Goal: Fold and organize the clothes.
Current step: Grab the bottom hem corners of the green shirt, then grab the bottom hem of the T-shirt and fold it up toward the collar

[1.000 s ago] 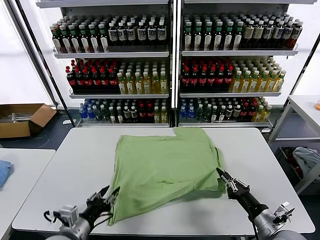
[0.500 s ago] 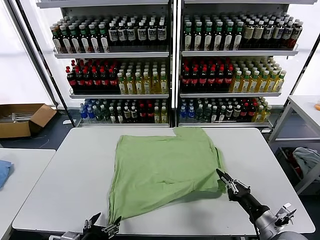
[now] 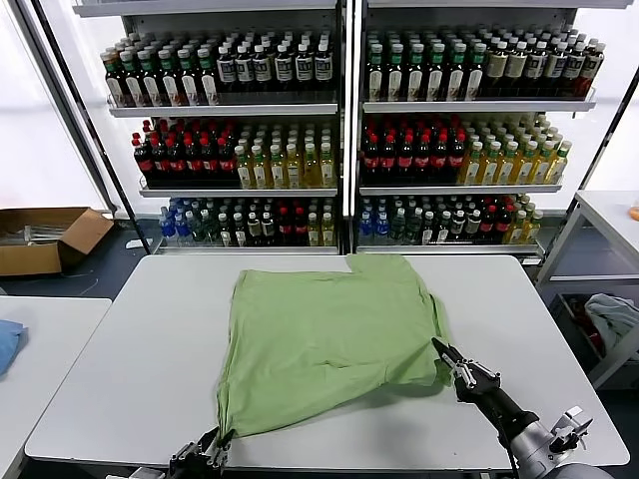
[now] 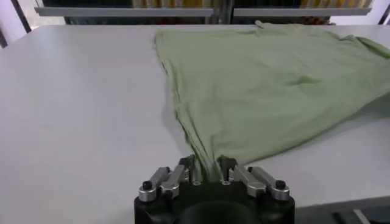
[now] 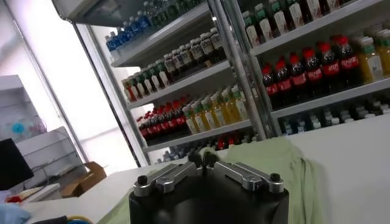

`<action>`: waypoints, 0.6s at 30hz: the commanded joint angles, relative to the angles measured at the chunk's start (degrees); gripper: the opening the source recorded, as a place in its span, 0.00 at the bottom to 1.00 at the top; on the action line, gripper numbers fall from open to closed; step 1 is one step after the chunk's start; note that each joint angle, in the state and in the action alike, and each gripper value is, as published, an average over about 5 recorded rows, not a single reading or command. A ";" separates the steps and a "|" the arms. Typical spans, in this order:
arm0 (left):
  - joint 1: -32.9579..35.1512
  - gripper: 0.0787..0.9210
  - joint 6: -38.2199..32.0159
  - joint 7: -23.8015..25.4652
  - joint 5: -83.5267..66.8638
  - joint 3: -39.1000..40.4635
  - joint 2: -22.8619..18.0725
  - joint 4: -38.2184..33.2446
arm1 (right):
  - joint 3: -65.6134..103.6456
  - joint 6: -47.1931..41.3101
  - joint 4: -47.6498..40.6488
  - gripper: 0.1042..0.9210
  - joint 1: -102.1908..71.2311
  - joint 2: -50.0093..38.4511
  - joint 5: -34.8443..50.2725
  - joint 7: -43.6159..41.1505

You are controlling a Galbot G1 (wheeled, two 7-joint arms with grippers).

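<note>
**A:** Where is the shirt?

**B:** The light green shirt (image 3: 329,344) lies spread flat, plain side up, in the middle of the white desk (image 3: 130,349), filling the centre of the head view. Its far edge runs near the back of the desk; its near left corner narrows to a point at the front edge, in the lower left part of the frame.

**A:** And the left gripper?

**B:** The left gripper (image 3: 208,454) sits at the very bottom of the head view, left of centre, right at that pointed corner. In the left wrist view the left gripper (image 4: 207,173) has its fingers (image 4: 189,169) drawn narrow, with the bunched corner of the shirt (image 4: 268,85) running down between them. It is closing on the cloth.

**A:** The right one?

**B:** The right gripper (image 3: 451,361) is in the lower right of the head view, reaching in from the corner, its tip at the shirt's right edge where the fabric is folded over. From the right wrist view the right gripper (image 5: 203,159) has its fingertips pressed together, with green cloth (image 5: 286,161) just past them. Whether fabric is caught between them I cannot tell.

**A:** Anything else around?

**B:** Shelves of bottles (image 3: 349,130) fill the top half of the head view behind the desk. A cardboard box (image 3: 45,238) sits on the floor at the left edge, and a second pale desk (image 3: 40,349) shows at lower left.
</note>
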 commanded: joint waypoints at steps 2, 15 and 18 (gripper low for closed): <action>-0.47 0.10 0.15 -0.10 0.09 0.30 0.02 0.58 | 0.02 -0.02 -0.02 0.01 -0.08 -0.06 -0.01 0.01; -7.77 0.01 0.00 0.26 -8.27 -3.02 3.61 -3.31 | -0.11 -0.13 0.09 0.01 0.80 0.39 0.10 0.27; -10.72 0.01 -0.10 0.33 -13.01 -3.79 5.24 -2.83 | -0.24 -0.18 -0.14 0.01 1.57 0.43 0.11 0.41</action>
